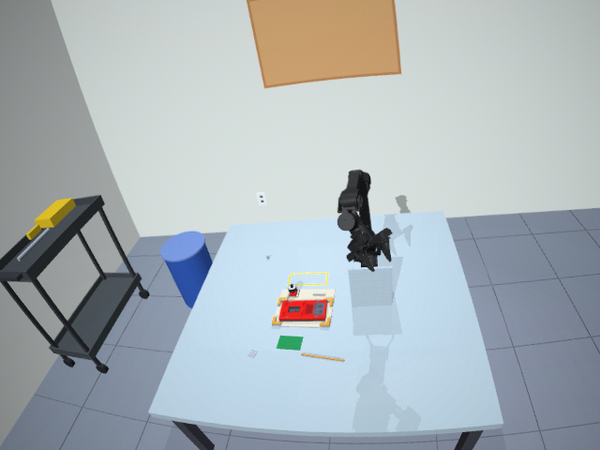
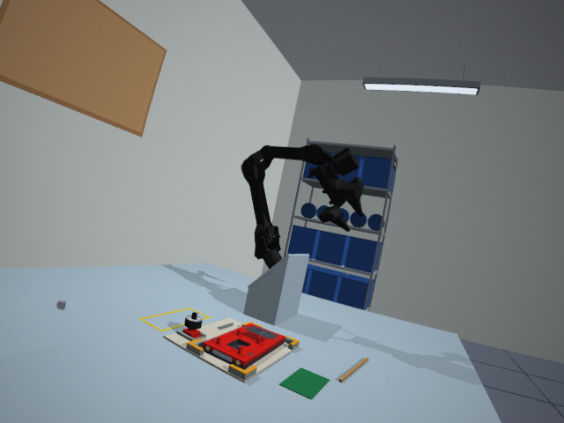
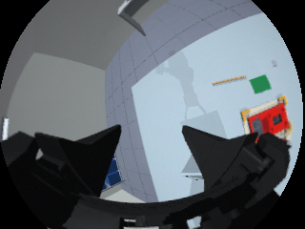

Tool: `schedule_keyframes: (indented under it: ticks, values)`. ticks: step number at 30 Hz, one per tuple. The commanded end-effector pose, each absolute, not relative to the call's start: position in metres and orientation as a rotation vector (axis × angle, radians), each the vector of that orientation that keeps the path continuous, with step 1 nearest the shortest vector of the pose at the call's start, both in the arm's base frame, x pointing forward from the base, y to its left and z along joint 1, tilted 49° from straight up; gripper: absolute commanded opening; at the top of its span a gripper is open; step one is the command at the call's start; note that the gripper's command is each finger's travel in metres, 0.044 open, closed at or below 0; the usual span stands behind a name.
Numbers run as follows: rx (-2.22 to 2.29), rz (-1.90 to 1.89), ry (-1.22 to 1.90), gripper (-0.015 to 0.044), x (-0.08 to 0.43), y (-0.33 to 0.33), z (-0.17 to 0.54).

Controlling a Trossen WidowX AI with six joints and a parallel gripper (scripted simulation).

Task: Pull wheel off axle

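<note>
The wheel [image 1: 292, 289] [image 2: 193, 322], black with a pale top face, sits on the upright axle, whose dark tip [image 2: 194, 315] shows above it. A small red base [image 2: 191, 332] is under it, at the back left corner of the cream board in the top view. The marked area [image 1: 308, 273] [image 2: 165, 313] is a yellow outline on the table just behind the board, with nothing lying in it. My gripper [image 1: 381, 264] [image 2: 355, 222] [image 3: 152, 129] is open and empty, high above the table, far from the wheel. The wheel does not show in the wrist view.
A red car-like body [image 1: 303, 309] [image 2: 246, 344] [image 3: 269, 119] lies on the board between orange corner pieces. A green square [image 1: 290, 342] [image 2: 304, 382] [image 3: 260, 84], a wooden stick [image 1: 322, 357] [image 2: 353, 369] [image 3: 229, 80] and a grey pedestal [image 1: 370, 286] [image 2: 291, 286] are nearby.
</note>
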State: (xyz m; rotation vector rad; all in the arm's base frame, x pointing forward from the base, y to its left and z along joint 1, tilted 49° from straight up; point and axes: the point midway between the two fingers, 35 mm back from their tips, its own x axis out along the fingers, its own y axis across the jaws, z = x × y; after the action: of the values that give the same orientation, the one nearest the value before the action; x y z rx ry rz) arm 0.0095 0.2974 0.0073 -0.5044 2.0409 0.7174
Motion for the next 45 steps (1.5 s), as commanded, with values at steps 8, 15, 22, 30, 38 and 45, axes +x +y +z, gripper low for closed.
schedule_keyframes:
  ticks: [8, 15, 22, 30, 38, 45]
  values:
    - [-0.295, 0.255, 1.930, 0.0300, 0.096, 0.279, -0.008]
    - [-0.057, -0.222, 1.750, 0.0300, 0.183, 0.235, -0.016]
    - [0.153, -0.613, 1.558, 0.0300, 0.249, 0.173, -0.018]
    - [0.282, -0.856, 1.417, 0.0300, 0.282, 0.122, -0.017]
    - [0.480, -1.282, 1.007, 0.0300, 0.327, 0.027, -0.004]
    - [0.610, -1.584, 0.573, 0.0300, 0.343, -0.064, 0.015]
